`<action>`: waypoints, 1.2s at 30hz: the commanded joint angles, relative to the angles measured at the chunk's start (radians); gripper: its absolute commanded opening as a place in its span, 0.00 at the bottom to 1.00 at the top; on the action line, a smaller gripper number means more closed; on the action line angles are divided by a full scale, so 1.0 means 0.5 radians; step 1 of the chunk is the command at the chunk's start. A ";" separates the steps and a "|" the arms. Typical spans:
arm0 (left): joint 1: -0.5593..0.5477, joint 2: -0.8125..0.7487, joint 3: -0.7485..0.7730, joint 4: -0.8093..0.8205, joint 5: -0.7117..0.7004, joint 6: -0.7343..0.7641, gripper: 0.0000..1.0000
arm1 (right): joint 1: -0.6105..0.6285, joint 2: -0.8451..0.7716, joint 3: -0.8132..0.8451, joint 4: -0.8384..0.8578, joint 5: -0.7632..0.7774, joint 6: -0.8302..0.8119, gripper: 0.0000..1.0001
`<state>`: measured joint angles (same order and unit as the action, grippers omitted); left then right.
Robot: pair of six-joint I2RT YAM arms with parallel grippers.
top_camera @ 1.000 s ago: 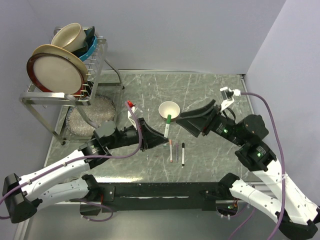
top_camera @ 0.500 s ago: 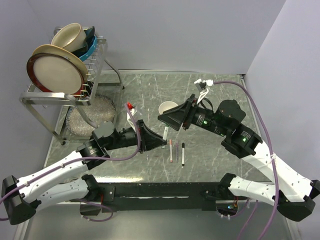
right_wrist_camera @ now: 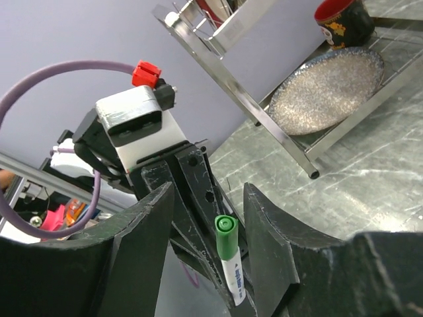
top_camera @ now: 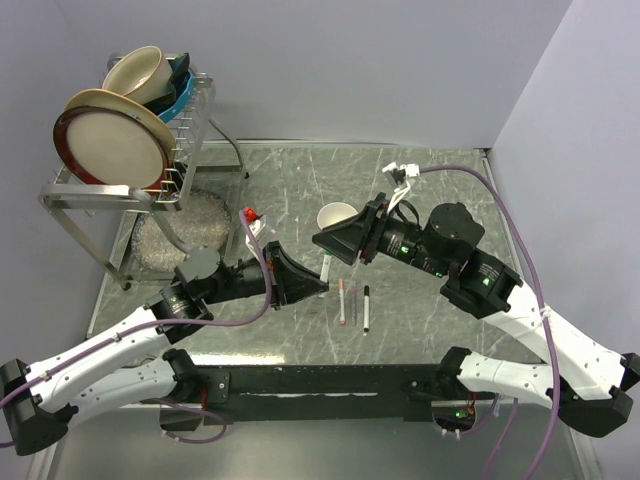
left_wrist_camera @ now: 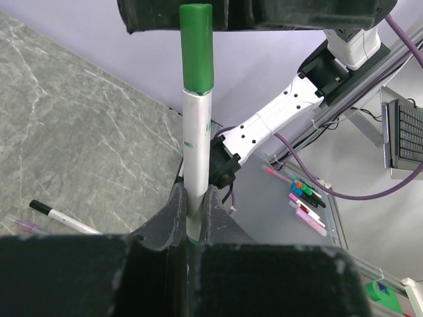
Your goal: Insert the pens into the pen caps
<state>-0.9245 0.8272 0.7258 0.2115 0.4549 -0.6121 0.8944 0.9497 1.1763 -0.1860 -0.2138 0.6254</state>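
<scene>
My left gripper (left_wrist_camera: pixel 193 198) is shut on the white barrel (left_wrist_camera: pixel 196 158) of a pen, holding it off the table with its green cap (left_wrist_camera: pixel 197 46) pointing away. My right gripper (right_wrist_camera: pixel 210 195) is open, its jaws on either side of that green cap (right_wrist_camera: pixel 226 238) with a gap on both sides. From above, the two grippers meet nose to nose at the pen (top_camera: pixel 327 268), just in front of the small cream bowl (top_camera: pixel 337 213). Three more pens lie on the table: a pink one (top_camera: pixel 342 300), a purple one (top_camera: pixel 352 297) and a black one (top_camera: pixel 366 308).
A metal dish rack (top_camera: pixel 125 190) with plates and bowls stands at the back left. Under it lies a glittery glass plate (top_camera: pixel 185 228). Pale lavender walls close the table at the back and right.
My right arm has swung left from the table's right side to the held pen, and its jaws have narrowed around the green cap. The left gripper has drawn slightly towards me with the pen.
</scene>
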 commanded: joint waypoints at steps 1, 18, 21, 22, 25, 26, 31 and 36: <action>0.002 -0.035 0.009 0.056 0.001 0.037 0.01 | 0.031 0.003 0.080 0.028 0.047 -0.042 0.54; -0.001 0.030 0.144 0.031 -0.167 0.015 0.01 | 0.199 -0.141 -0.257 0.016 0.041 -0.002 0.00; 0.002 0.060 0.144 0.031 -0.262 0.012 0.01 | 0.254 -0.169 -0.300 0.019 0.115 0.019 0.00; -0.001 0.073 0.156 0.031 -0.287 0.009 0.01 | 0.273 -0.166 -0.309 0.004 0.142 0.007 0.00; -0.001 0.097 0.187 0.046 -0.354 0.031 0.01 | 0.340 -0.163 -0.340 -0.134 0.338 -0.014 0.00; 0.002 0.103 0.193 0.049 -0.373 0.049 0.01 | 0.346 -0.163 -0.358 -0.159 0.369 0.010 0.00; 0.002 0.125 0.239 0.080 -0.517 0.144 0.01 | 0.432 -0.200 -0.493 -0.110 0.382 0.090 0.00; 0.161 0.146 0.242 0.111 -0.413 0.080 0.01 | 0.466 -0.282 -0.637 -0.095 0.363 0.130 0.00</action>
<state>-0.9478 0.9009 0.7464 0.0772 0.4213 -0.5556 1.0569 0.8406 0.9463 -0.1097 0.1307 0.6319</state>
